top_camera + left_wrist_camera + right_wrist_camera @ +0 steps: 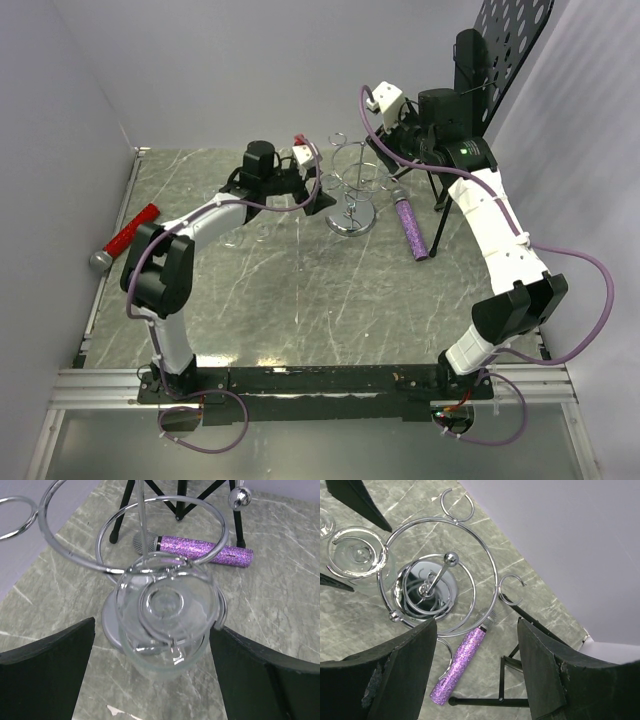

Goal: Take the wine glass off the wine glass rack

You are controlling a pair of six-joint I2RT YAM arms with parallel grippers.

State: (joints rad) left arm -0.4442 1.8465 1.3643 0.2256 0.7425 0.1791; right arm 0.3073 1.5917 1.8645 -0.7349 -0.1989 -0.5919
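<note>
The wine glass [165,615] hangs upside down by its foot in a wire loop of the chrome wine glass rack [150,535], on the rack's left side [355,190]. My left gripper [152,680] is open, and the glass bowl sits between its two black fingers [45,675]; the right finger stands close against the bowl's rim. My right gripper [477,670] is open and holds nothing. It hovers above and to the right of the rack [440,575], looking down on it and on the glass [357,555].
A purple glitter microphone [410,225] lies right of the rack, beside the legs of a black tripod stand with a perforated panel [510,40]. A red-handled object with a grey head [125,235] lies at the table's left edge. White walls enclose the table.
</note>
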